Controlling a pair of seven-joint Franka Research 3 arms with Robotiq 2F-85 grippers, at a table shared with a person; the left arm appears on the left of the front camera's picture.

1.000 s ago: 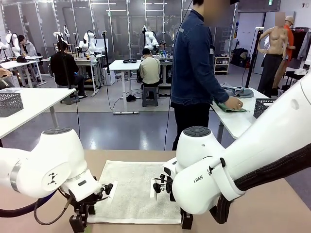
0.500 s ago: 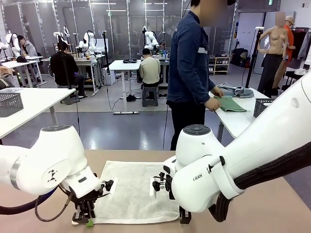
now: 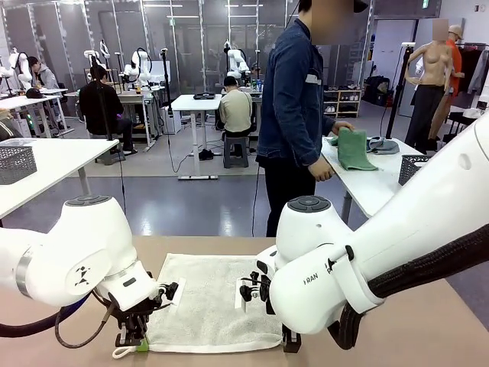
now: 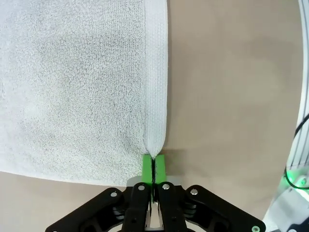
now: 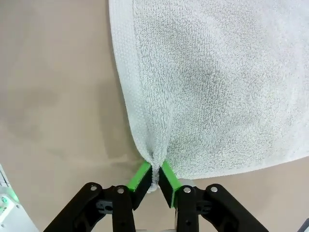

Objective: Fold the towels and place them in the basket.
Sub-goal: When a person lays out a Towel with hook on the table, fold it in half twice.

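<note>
Fold step, first grab done — white towel [image 3: 214,302] lies flat on the bench [image 3: 428,329] in front of the robot, and both arms have it by the near edge. Left gripper [image 4: 153,166]: jaws together, clamped on the hem at the near left corner; in the front view that corner is puckered up off the bench at the left gripper [image 3: 131,342]. Right gripper [image 5: 153,178]: jaws clamped on a bunched pinch of the near right corner, pads angled in a slight V around the cloth.

Rest of the towel is spread out, far edge toward the person, no fold in it yet. Basket isn't visible near the towel, so placing is well off.

Next move, my read — lift both corners together, carry them over to the far edge, lay them down matched. Needs the two arms level and in step, or the hem skews. Right pinch looks thin; could slip under tension.

Person [image 3: 294,115] at the far side holds up a green towel [image 3: 353,149] over another table.
</note>
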